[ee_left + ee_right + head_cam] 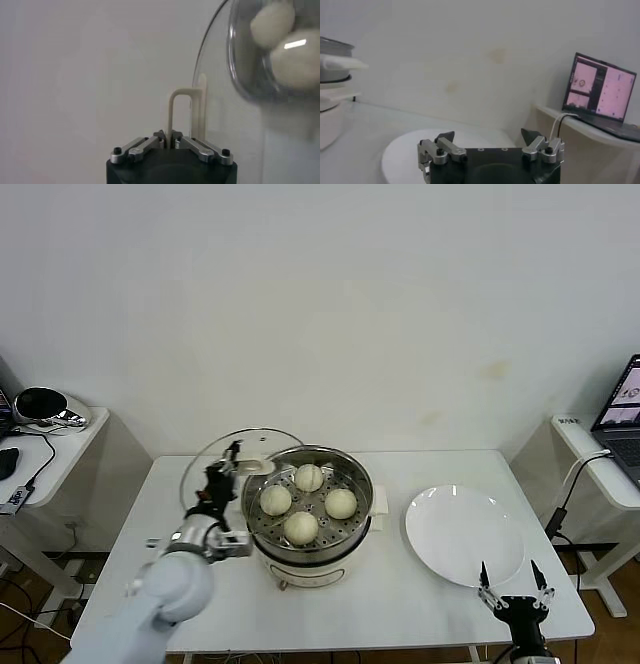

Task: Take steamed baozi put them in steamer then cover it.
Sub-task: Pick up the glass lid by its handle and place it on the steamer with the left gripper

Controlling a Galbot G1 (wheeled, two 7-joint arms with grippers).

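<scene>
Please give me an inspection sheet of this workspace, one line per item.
Surface: white table.
Job's things: four cream-white round baozi inside shiny steel steamer; clear glass cover lifted, tilted beside the steamer's left rim.
Clutter: flat white plate, bare.
Grippers: left gripper shut on the cover's cream handle; right gripper open, parked near the table's front edge by the plate.
Cables: on both side desks.
Surroundings: laptop on the right desk.

- Four steamed baozi (306,503): smooth, cream-white domes, sitting in a ring on the perforated tray inside the steamer.
- Steamer (312,554): shiny steel pot on cream-white base, uncovered.
- Cover (225,459): clear glass, metal-rimmed, tilted in the air at the steamer's left side, cream handle pinched.
</scene>
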